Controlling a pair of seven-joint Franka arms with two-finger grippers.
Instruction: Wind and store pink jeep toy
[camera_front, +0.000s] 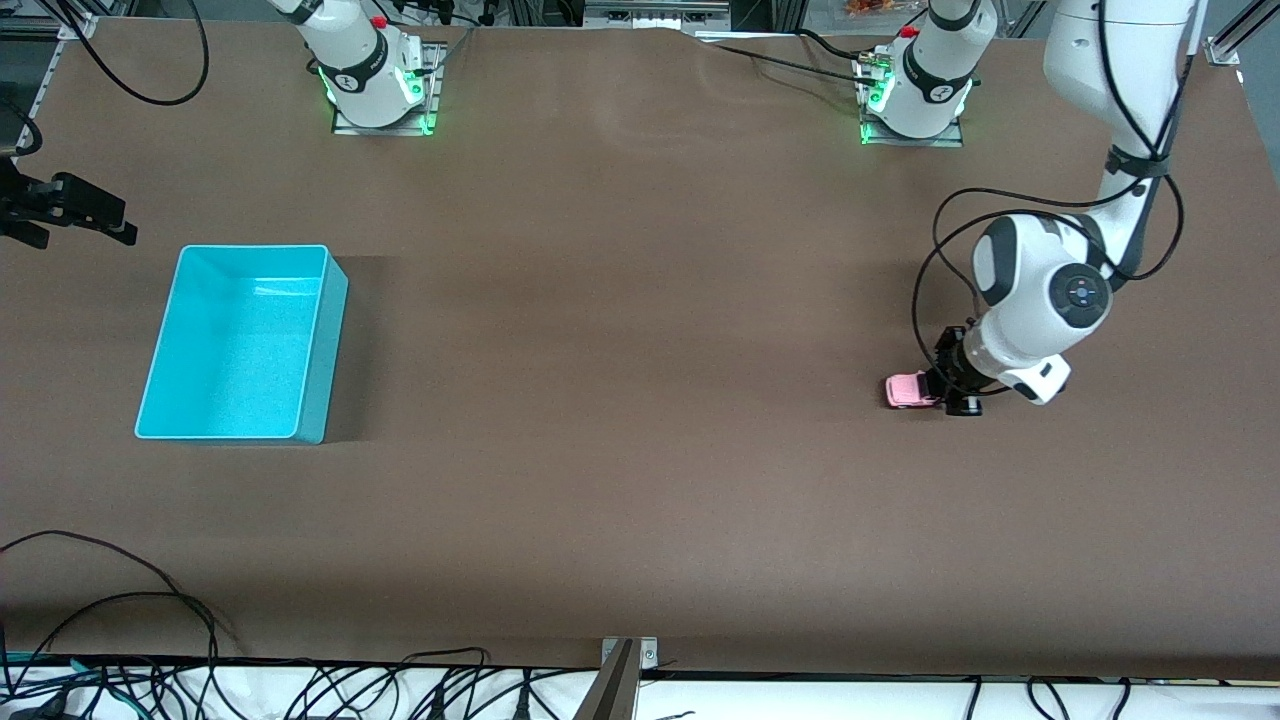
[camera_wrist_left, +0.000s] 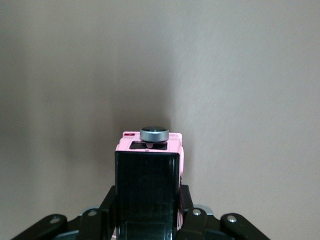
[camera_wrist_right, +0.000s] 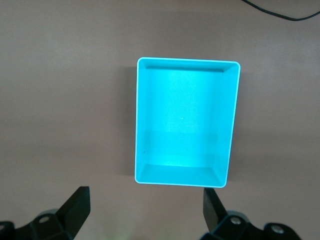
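The left pincer (camera_front: 945, 392) is clamped on the jeep (camera_front: 908, 389) down on the table (camera_front: 640, 400), seemingly to wind it, while the right pincer (camera_wrist_right: 145, 210) waits wide open over the empty bin (camera_wrist_right: 186, 122).

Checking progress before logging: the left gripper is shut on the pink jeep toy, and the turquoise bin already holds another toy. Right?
Not quite. The turquoise bin is empty, as the right wrist view shows. The rest holds: the left gripper is shut on the pink jeep toy.
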